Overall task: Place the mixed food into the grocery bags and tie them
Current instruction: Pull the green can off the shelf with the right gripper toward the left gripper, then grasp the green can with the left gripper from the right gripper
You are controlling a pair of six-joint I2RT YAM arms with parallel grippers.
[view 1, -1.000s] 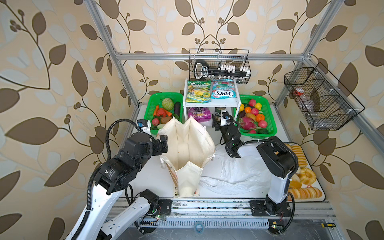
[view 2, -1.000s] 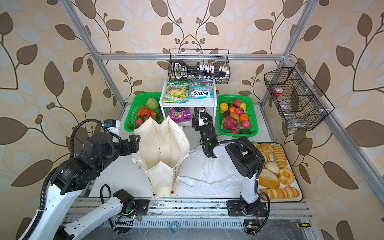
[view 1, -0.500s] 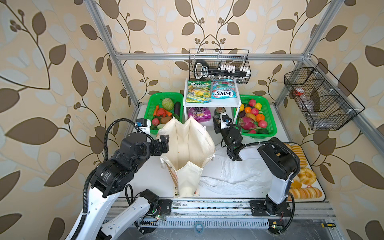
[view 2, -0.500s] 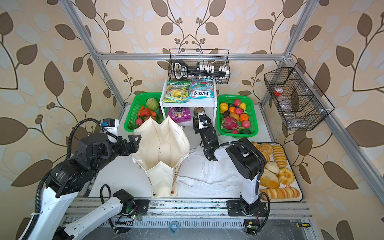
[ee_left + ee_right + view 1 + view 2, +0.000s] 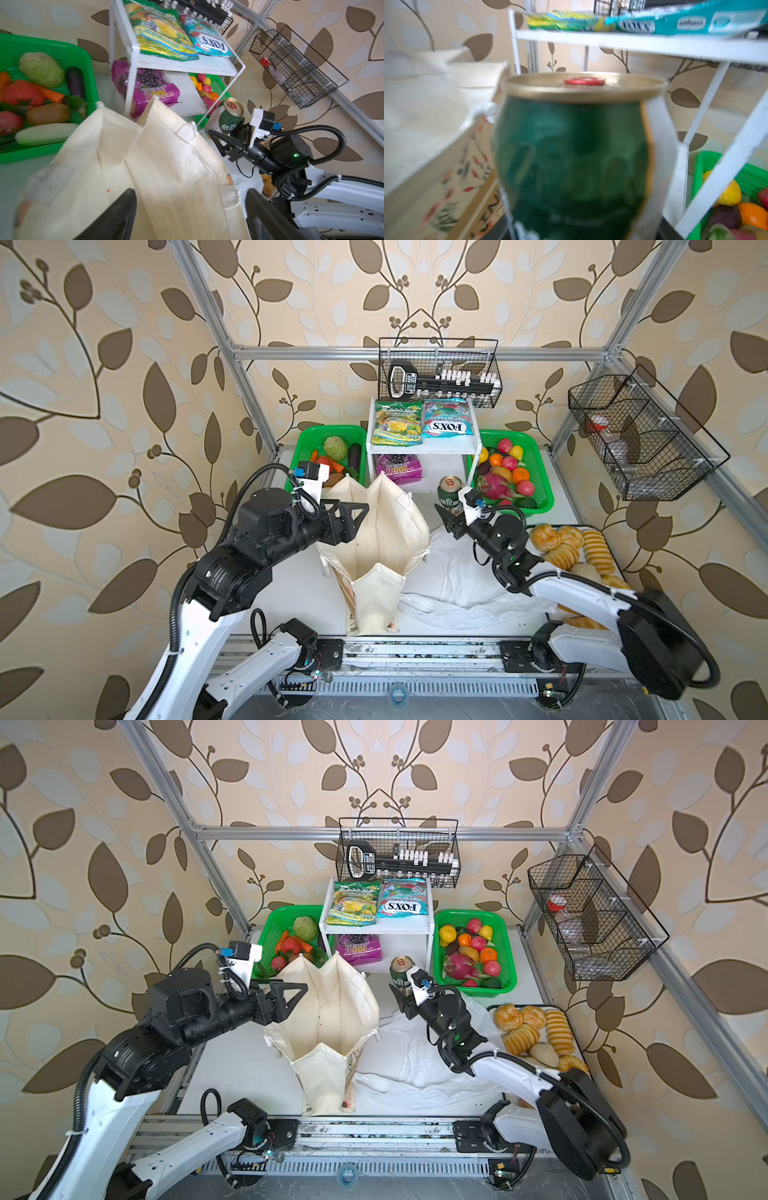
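Your left arm (image 5: 266,539) and right arm (image 5: 582,589) share one build: glossy white tube links between bulky black joint housings. A ribbed black cable hose (image 5: 246,489) runs over the left wrist, and you'll see its twin (image 5: 320,126) on the right. Each wrist carries a white camera bracket (image 5: 309,485) with a black module and a blue connector. The left gripper (image 5: 358,519) and right gripper (image 5: 227,129) have black, open-frame triangular fingers (image 5: 219,139). A green light (image 5: 295,154) glows on the right wrist housing. White zip ties (image 5: 292,195) pin the hose down, and black base plates (image 5: 328,649) anchor both arms.
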